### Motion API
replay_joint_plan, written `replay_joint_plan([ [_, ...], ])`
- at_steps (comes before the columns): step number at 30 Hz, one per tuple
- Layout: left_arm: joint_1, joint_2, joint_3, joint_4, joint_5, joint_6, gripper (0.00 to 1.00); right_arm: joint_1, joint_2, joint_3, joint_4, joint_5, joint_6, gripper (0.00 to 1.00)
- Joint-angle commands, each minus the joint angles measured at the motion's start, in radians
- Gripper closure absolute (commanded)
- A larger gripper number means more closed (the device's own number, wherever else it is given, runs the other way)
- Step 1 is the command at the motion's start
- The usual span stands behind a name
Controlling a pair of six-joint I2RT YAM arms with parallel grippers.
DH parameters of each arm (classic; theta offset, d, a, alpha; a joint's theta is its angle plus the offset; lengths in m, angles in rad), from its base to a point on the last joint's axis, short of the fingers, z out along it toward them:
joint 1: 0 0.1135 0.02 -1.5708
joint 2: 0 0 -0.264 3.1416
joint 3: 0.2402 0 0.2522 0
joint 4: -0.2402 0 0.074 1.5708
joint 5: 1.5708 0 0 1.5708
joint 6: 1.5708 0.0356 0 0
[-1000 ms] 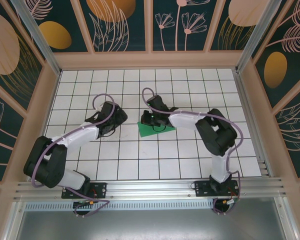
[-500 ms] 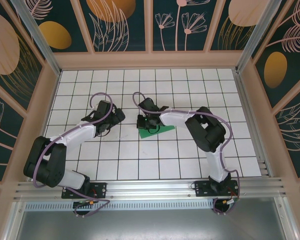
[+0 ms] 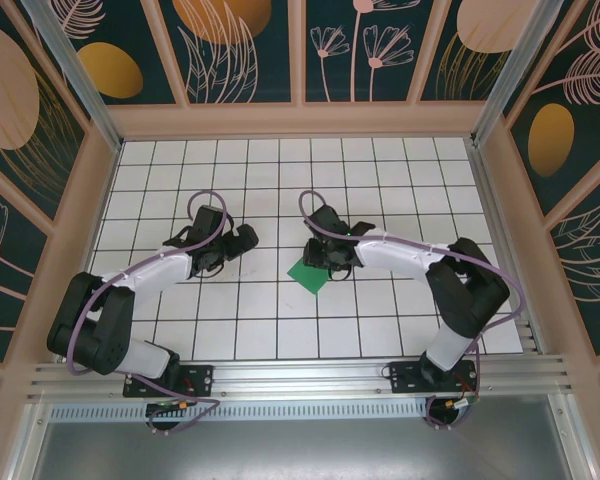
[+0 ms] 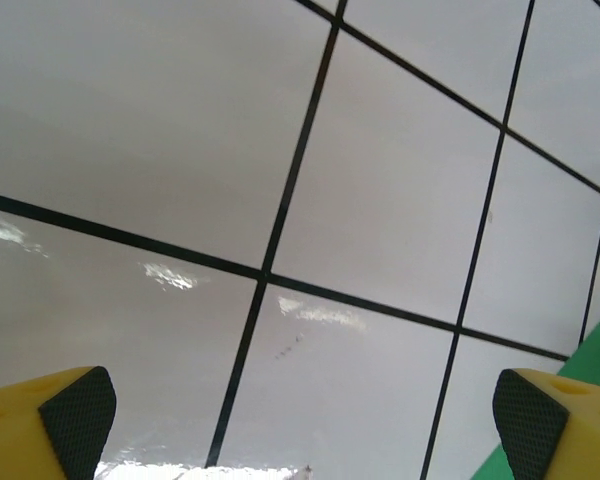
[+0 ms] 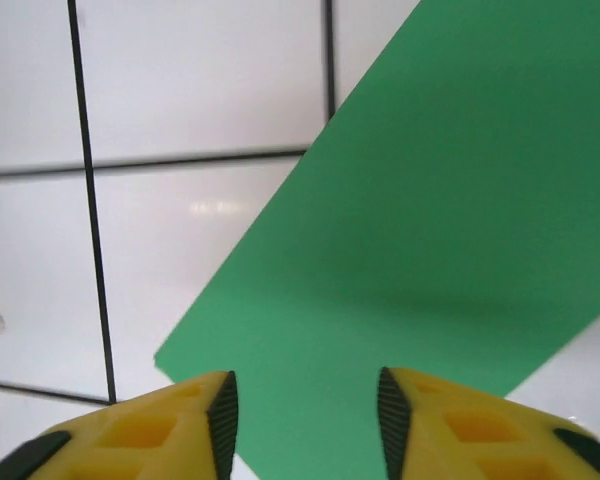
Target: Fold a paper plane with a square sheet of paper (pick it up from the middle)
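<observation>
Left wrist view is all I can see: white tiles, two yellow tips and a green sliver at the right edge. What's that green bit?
Observer: From the top camera, it is a small piece of green paper lying flat on the tiled table, near its middle.
Operator: Is the other arm holding it?
Observer: No. In the right wrist view the right fingers stand apart over the paper, with nothing pinched between them.

Green paper (image 3: pixel 307 274): small plain piece, straight-edged, matte. Lies flat on the white gridded table (image 3: pixel 280 330), set askew to the grid lines, near the table's centre.
</observation>
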Motion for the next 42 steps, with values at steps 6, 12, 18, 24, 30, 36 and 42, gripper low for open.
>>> replay_joint_plan([
  [6, 0.005, -0.029, -0.055, 0.081, 0.122, 0.024, 0.01, -0.073, 0.068, 0.013, -0.032, 0.11, 0.124, 0.45],
  [12, 0.005, -0.032, -0.055, 0.098, 0.148, 0.03, 0.01, -0.129, 0.135, 0.04, -0.019, 0.067, 0.077, 0.43],
  [18, 0.004, -0.015, -0.054, 0.143, 0.192, 0.032, 0.02, -0.147, 0.219, 0.083, -0.017, 0.026, -0.004, 0.43],
  [24, 0.005, -0.007, -0.081, 0.205, 0.239, 0.005, 0.01, -0.156, 0.3, 0.108, 0.021, -0.018, -0.11, 0.43],
  [30, 0.004, -0.01, -0.12, 0.251, 0.294, -0.026, 0.03, -0.155, 0.324, 0.173, 0.033, -0.009, -0.261, 0.46],
  [36, 0.004, 0.001, -0.131, 0.26, 0.294, -0.05, 0.03, -0.119, 0.19, 0.195, -0.009, 0.127, -0.207, 0.47],
  [42, 0.004, 0.012, -0.123, 0.267, 0.305, -0.075, 0.03, -0.053, 0.248, 0.235, -0.016, 0.033, -0.237, 0.47],
])
